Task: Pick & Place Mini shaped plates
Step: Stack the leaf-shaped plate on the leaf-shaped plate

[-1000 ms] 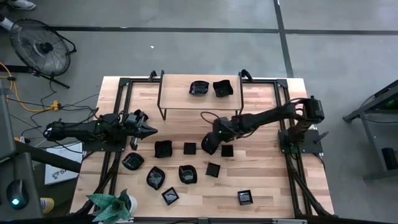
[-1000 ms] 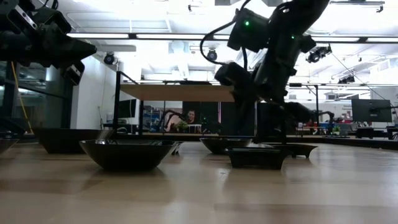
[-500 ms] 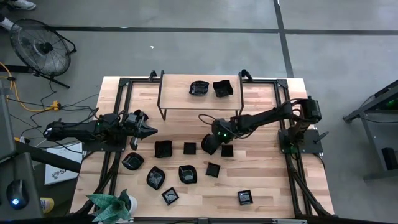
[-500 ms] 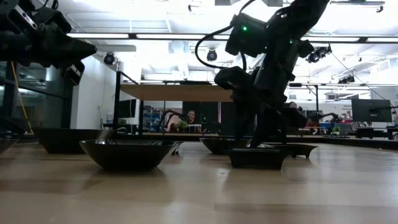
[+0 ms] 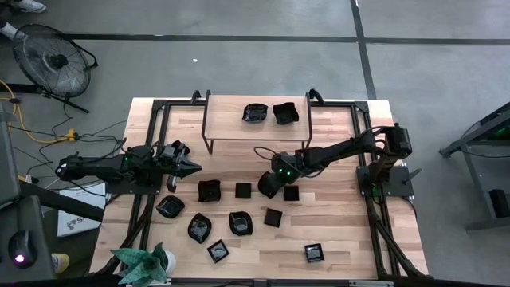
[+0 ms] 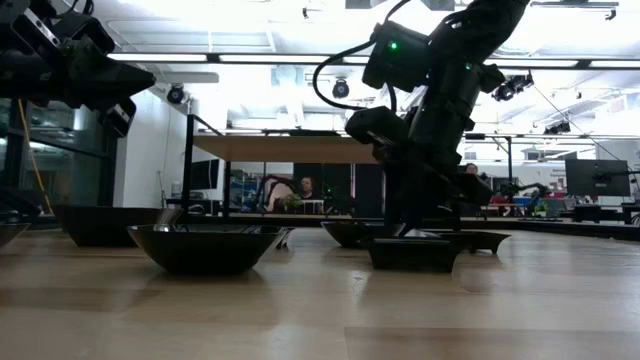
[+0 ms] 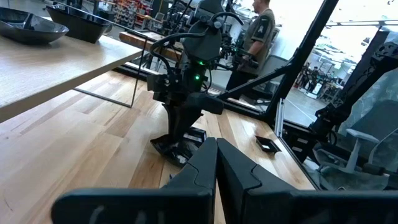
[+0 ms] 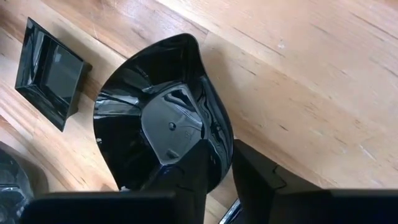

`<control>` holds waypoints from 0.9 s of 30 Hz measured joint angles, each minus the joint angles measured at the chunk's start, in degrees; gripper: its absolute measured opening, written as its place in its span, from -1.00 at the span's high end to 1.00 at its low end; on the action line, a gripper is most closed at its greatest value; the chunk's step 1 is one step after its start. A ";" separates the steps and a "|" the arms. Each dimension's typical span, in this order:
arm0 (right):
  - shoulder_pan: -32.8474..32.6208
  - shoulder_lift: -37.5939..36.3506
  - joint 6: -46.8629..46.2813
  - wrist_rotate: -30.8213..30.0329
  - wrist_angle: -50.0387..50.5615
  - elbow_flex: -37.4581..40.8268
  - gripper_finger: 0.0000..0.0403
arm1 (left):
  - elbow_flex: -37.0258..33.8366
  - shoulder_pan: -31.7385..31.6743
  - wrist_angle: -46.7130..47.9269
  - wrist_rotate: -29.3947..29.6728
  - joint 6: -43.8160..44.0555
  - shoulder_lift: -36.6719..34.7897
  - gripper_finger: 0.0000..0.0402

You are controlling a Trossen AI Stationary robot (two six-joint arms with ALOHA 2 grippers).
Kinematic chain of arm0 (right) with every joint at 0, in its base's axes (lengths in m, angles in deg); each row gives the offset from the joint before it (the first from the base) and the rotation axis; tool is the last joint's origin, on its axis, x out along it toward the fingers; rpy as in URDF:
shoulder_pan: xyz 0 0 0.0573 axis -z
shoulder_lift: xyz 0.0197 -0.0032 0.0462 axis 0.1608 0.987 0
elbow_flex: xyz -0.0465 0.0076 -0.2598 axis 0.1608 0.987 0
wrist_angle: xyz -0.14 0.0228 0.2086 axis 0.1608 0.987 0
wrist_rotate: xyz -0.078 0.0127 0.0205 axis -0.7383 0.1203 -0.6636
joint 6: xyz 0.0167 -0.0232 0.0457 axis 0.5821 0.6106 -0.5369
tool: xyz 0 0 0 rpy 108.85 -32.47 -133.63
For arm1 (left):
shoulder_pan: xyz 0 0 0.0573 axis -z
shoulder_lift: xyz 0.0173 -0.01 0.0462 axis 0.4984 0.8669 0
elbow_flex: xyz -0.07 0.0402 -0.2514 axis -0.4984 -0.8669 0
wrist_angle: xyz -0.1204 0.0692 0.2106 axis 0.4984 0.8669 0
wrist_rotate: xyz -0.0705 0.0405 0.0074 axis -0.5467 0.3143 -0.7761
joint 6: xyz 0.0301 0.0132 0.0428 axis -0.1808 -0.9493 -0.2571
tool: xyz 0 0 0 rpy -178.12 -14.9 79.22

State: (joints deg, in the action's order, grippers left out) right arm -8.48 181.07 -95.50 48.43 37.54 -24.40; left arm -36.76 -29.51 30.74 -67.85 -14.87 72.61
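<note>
At the centre of the high view, the right gripper (image 5: 268,185) is down on the wooden worktop (image 5: 343,231), its fingers straddling the rim of a wavy-edged black mini plate (image 8: 163,134), one inside, one outside. The left gripper (image 5: 191,167), at left, hangs pinched closed, holding nothing.

The mini shaped plates (image 5: 209,190) are glossy black, throwing pale reflections, and the one under the right wrist camera (image 8: 163,134) shows the same mirror-like black. The table (image 5: 343,231) is light blond wood with a streaked grain of pale and honey strips. Both arms are dark, nearly black. The plant (image 5: 140,264) has green leaves, and the floor (image 5: 239,64) is grey with dark lines
</note>
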 joint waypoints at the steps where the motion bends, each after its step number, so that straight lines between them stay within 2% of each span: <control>1: 0.00 0.00 0.01 -0.07 0.00 0.00 0.71 | 0.00 0.00 0.00 -0.02 0.02 0.00 0.99; 11: 0.00 -0.08 1.05 -1.11 -0.10 0.00 0.97 | 0.00 0.00 0.00 0.00 0.00 0.00 0.99; 19: 0.00 -0.46 0.96 -0.44 -0.70 0.04 0.99 | 0.00 -0.02 0.00 0.00 0.00 0.00 0.99; 27: 0.00 -4.73 -0.63 0.28 -1.25 0.04 0.99 | 0.00 -0.01 -0.01 0.00 0.00 0.00 0.99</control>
State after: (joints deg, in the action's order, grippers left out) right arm -8.48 176.35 -96.12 48.71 36.29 -24.36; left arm -36.76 -29.52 30.73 -67.85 -14.87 72.61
